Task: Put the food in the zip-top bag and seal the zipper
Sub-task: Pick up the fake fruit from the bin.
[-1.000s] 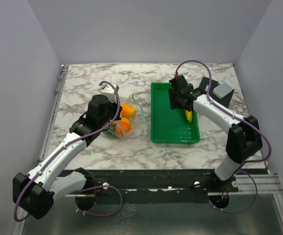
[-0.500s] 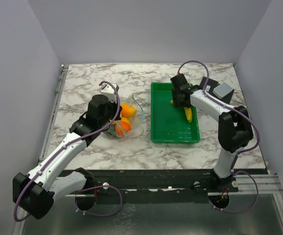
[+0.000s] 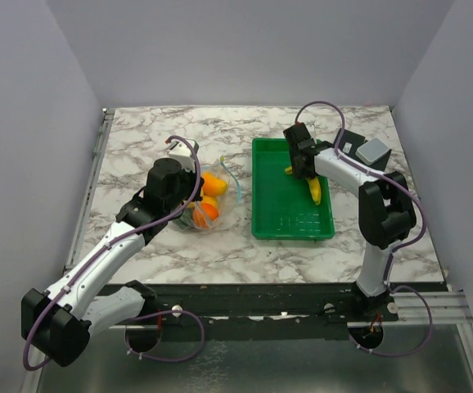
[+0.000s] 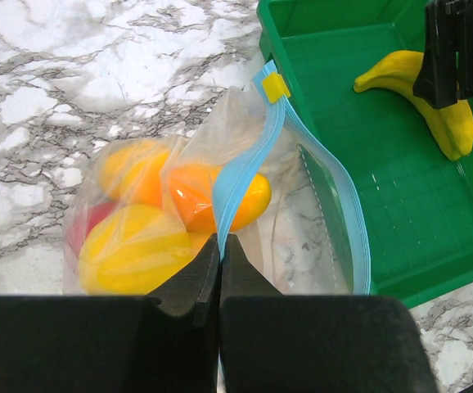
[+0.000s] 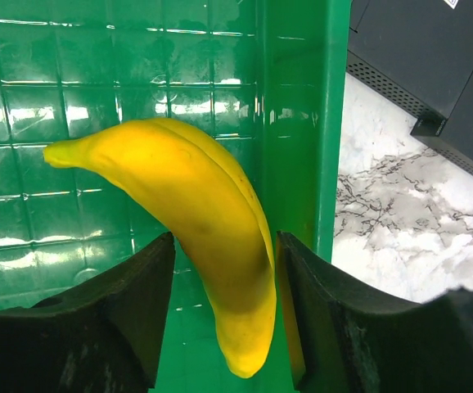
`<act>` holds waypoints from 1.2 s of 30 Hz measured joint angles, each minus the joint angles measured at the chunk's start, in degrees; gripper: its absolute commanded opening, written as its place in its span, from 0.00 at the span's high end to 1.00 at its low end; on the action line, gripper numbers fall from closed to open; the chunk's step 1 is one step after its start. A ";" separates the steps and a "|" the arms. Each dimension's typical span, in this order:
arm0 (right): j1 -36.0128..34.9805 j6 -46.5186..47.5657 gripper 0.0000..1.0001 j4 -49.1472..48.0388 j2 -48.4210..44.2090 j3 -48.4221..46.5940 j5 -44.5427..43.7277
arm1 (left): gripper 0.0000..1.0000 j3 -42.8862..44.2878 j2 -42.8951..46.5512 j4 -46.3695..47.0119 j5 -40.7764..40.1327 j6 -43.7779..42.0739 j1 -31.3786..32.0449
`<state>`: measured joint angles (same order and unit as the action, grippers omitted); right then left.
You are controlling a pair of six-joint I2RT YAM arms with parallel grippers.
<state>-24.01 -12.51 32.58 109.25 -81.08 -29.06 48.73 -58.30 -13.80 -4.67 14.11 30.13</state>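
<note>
Left gripper [image 4: 220,242]: jaws fully closed, pinching the light blue zipper [image 4: 245,155] of the zip-top bag [image 4: 310,205] at the near end of that strip. The bag lies on the marble table [image 3: 155,135], just left of the green tray [image 3: 269,225]. Its mouth stands open. One blue strip runs from the pinch up to a yellow slider [image 4: 275,86], which sits close to the tray's far-left corner as the left wrist view shows it. The other strip bows away toward the tray wall. Inside the bag, several plastic fruits [image 4: 130,250] are bunched at the closed end. Yellow and orange pieces are plain to see, and a red one shows at the far left through the film. Right gripper [image 5: 224,278]: lowered into the tray, its fingers [image 5: 130,303] straddling a yellow banana [image 5: 195,188]. Both inner faces are very close to the banana's sides, but whether they press on it cannot be told. The banana lies on the ribbed tray floor along the tray's right wall. Its curved end points toward the middle of the tray. A black device [image 3: 359,151] with a grey top sits on the table beyond the tray's right wall, apart from it.
</note>
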 measured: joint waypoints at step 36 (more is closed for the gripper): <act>0.02 -6.23 0.86 -1.79 -22.51 1.55 24.17 | 1.00 0.00 -1.51 0.00 0.02 0.00 0.00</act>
<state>-23.99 -18.74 30.79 86.74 -79.53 -4.89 48.73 -59.81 -13.80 -4.64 14.11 30.13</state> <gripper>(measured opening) 0.372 0.004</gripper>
